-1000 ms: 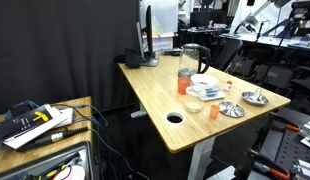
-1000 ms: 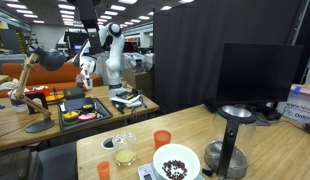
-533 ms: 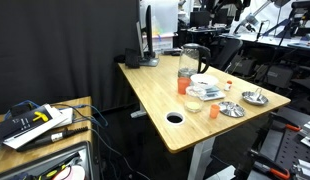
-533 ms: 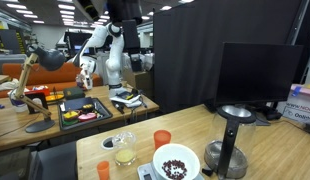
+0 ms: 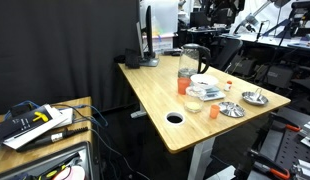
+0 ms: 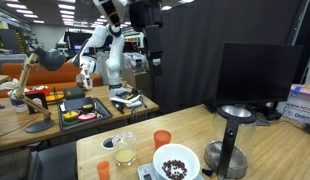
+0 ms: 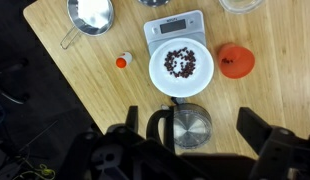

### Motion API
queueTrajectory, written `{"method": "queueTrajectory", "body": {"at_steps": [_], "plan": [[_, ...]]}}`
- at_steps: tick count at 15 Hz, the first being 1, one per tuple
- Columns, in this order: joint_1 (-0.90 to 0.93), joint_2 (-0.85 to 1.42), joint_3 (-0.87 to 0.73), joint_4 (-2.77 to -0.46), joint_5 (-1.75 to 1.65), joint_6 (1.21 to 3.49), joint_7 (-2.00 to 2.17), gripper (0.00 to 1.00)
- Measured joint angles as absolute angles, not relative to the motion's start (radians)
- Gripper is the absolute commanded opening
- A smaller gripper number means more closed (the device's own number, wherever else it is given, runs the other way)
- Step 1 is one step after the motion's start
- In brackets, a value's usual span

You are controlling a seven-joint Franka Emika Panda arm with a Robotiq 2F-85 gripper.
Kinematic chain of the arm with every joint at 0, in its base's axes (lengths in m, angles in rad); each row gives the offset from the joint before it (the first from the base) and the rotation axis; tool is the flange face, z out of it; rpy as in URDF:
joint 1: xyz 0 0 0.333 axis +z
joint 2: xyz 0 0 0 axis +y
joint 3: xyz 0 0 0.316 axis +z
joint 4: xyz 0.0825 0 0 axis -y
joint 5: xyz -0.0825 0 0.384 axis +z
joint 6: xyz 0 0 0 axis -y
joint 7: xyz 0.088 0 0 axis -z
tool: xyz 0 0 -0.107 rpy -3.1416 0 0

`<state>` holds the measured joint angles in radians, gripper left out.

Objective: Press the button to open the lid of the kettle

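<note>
The kettle point(image 7: 185, 127) stands at the table's edge, seen from straight above in the wrist view, its dark handle to the left. Its round lid point(image 7: 193, 126) looks shut. The kettle also shows in both exterior views point(image 5: 192, 56) point(image 6: 232, 143), with the silver lid point(image 6: 235, 114) on top. My gripper point(image 7: 193, 128) hangs high above the kettle, open and empty, its two dark fingers either side of the lid in the picture. In an exterior view the gripper point(image 6: 152, 58) is well above table height, left of the kettle.
A white bowl of dark beans point(image 7: 180, 63) sits on a scale next to the kettle. An orange cup point(image 7: 235, 60), a small orange-capped bottle point(image 7: 123, 62) and a metal cup point(image 7: 91, 12) stand nearby. The table point(image 5: 155, 95) has a round cable hole.
In an exterior view the arm and gripper have swung in from the upper left towards the right, closer to above the kettle. The table's objects have not moved.
</note>
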<state>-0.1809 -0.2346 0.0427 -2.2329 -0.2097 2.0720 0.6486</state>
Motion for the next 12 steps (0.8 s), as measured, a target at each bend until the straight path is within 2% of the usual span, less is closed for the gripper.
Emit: {"method": "queueTrajectory", "body": {"at_steps": [8,12], "plan": [[-0.174,-0.221,0.024,-2.234,-0.225,2.076,0.639,1.00],[-0.175,-0.135,-0.016,-2.191,-0.226,2.077,0.627,1.00]]}}
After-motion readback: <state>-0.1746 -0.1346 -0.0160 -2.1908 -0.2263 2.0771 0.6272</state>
